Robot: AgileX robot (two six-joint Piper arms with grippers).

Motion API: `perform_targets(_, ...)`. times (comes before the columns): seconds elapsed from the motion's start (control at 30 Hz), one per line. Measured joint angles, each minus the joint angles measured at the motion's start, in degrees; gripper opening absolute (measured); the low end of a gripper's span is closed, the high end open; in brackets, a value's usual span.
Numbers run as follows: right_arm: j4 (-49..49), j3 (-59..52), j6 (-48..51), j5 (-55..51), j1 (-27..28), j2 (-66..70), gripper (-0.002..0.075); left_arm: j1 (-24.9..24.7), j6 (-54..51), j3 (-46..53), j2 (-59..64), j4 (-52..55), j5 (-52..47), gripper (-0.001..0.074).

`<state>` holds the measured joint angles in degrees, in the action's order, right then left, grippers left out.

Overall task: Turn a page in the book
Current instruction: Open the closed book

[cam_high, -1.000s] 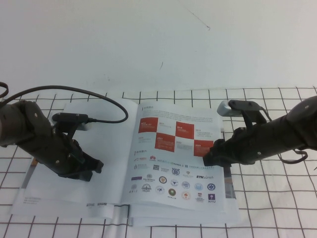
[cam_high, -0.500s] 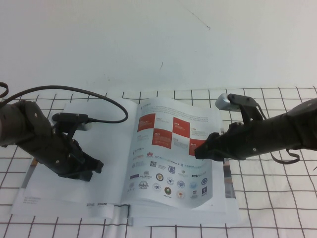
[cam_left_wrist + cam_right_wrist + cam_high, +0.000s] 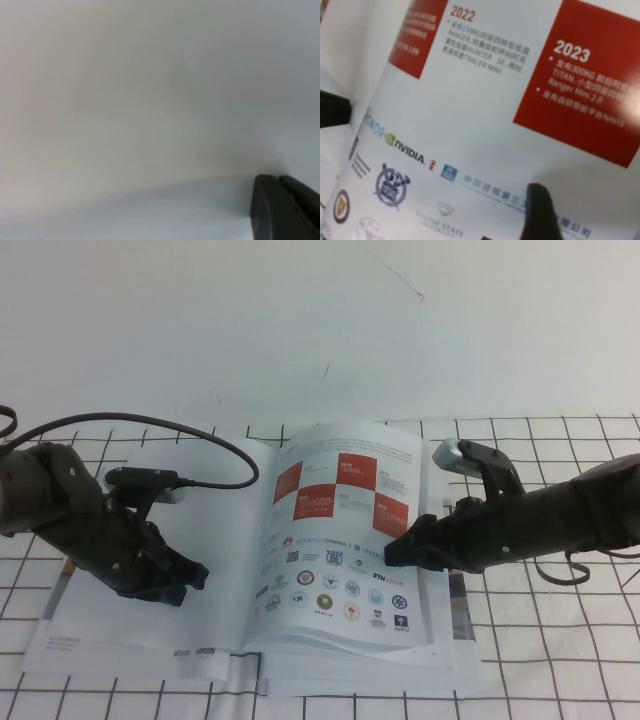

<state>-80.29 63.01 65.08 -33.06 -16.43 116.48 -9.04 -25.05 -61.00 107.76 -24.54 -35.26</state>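
Observation:
The book lies open on the table. Its page, with red checker squares above rows of logos, is raised at its right edge and bows up toward the spine. My right gripper is shut on that right edge and holds it above the pages below. In the right wrist view the page fills the picture, with one dark fingertip lying on it. My left gripper rests shut on the blank white left sheet; its fingertips show together against the white paper.
A black cable arcs from the left arm over the book's top left. The table is white with a black grid. The lower pages' right strip lies uncovered under the right arm.
My right gripper has moved left with the page's edge, so the page now bows higher and its right edge is further from the stack. The left arm has not moved.

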Motion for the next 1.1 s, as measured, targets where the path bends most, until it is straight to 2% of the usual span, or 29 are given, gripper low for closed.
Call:
perform_targets(0.23, -13.99, -0.21, 14.16, -10.96, -0.1, 1.17, 0.0425, 0.0, -0.4, 0.0, 0.0, 0.0, 0.0, -0.0003)
perform_targets(0.33, -16.21, -0.01, 17.87, -15.71, -0.1, 1.17, 0.0422, 0.0, -0.48, 0.0, -0.1, 0.0, 0.0, -0.0003)
perform_targets(0.73, -16.92, 4.21, 19.47, -24.54, -0.32, 1.17, 0.0419, 0.0, -0.89, 0.0, -0.13, -0.61, 0.0, -0.0002)
perform_targets(1.1, -16.92, 11.02, 18.61, -25.3, -3.68, 1.17, 0.0417, 0.0, -1.02, 0.0, -0.13, -0.61, 0.0, -0.0002)
